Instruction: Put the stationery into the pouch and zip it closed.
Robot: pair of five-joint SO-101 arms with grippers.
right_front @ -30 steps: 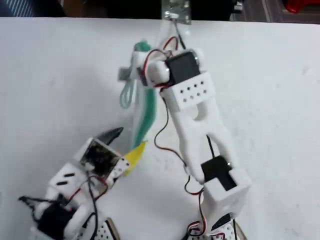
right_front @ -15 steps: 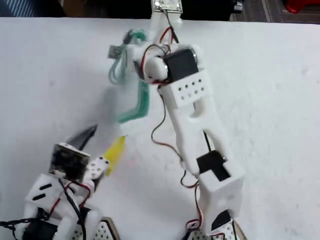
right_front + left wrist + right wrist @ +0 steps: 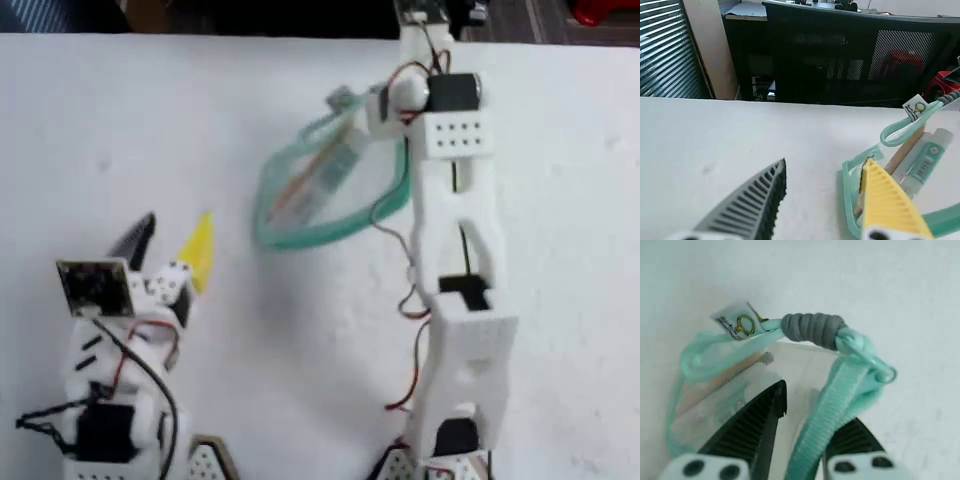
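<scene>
A clear pouch (image 3: 300, 215) with teal trim is held up at one corner over the white table, near the middle toward the back. Inside it I see an orange pencil (image 3: 297, 188) and a white tube (image 3: 337, 164). My right gripper (image 3: 378, 105) is at the pouch's far corner, shut on its teal zip edge (image 3: 832, 390), just below a grey cord wrap (image 3: 812, 327) and a small tag (image 3: 737, 322). My left gripper (image 3: 168, 240) is open, apart from the pouch at the near left, holding nothing. Its wrist view shows the pouch (image 3: 852, 175) beyond the yellow finger (image 3: 890, 205), with the pencil (image 3: 904, 148) inside.
The right arm (image 3: 455, 250) stretches from the front edge to the back of the table, just right of the pouch. A teal strap loop (image 3: 900, 130) with the tag sticks out of the pouch's corner. Bare table (image 3: 150, 120) spreads to the left and far right.
The right arm has swung right, dragging the pouch with it; the pouch is now more spread out, still held up at its corner. The left arm has pulled back to the left, away from the pouch.
</scene>
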